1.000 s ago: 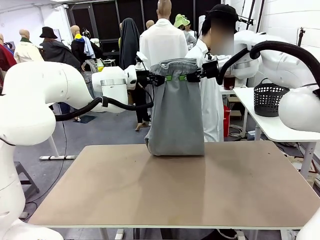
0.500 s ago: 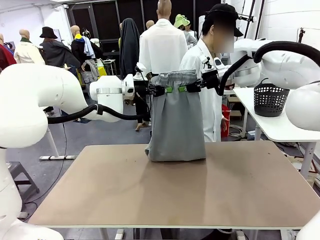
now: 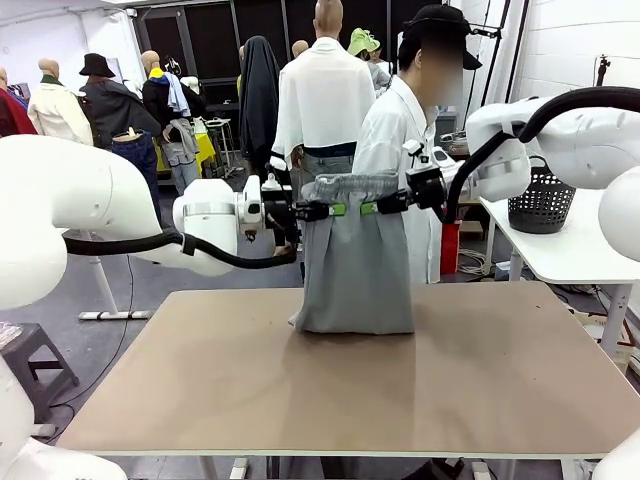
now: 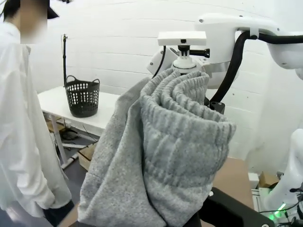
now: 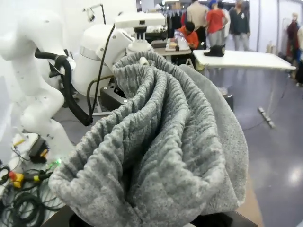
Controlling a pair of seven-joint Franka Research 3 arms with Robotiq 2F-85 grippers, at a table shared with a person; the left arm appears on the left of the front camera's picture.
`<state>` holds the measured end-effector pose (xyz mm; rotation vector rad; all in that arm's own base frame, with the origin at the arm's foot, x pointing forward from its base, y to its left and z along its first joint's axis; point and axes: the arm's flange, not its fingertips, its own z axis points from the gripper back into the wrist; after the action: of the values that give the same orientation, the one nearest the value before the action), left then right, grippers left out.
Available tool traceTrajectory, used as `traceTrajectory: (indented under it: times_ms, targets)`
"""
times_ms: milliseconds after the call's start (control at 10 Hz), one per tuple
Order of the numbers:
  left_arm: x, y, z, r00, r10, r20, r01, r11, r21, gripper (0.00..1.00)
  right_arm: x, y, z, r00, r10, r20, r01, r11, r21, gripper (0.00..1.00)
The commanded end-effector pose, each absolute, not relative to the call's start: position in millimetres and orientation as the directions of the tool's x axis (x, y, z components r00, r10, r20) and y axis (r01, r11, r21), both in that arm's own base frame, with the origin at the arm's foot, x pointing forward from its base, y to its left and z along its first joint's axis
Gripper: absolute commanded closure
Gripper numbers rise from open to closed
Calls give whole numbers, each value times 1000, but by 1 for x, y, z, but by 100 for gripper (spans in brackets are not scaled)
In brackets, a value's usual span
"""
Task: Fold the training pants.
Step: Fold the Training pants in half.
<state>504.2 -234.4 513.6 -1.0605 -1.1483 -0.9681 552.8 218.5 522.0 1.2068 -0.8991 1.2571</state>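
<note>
Our left tool and right tool, each clamped on the training pants waistband, have sunk lower than a second ago, so the hem now bunches onto the bench, ready for laying flat

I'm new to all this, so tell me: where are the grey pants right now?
In the front view, the training pants hang mid-table between the left gripper and right gripper, hem resting on the table.
</note>
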Motion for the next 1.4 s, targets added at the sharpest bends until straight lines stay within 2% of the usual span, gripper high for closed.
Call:
traceTrajectory:
  times_ms: [0,200,300,700,1300]
  targets:
    - [489,-229,499,220,-3,976,945,250,-212,100,539,219,506,234,169,957,-962,-100,253,100]
    - [495,-228,502,175,-20,984,953,255,-164,100,545,221,511,212,186,959,-968,-96,232,100]
    - [493,-230,488,218,-38,975,948,244,-203,100,542,219,495,208,202,957,-968,-98,231,100]
    - [493,-230,486,219,-41,975,948,244,-203,100,542,219,493,210,205,956,-967,-97,234,100]
    - [434,-212,439,519,17,855,820,275,-503,100,495,207,430,467,90,880,-868,-146,475,100]
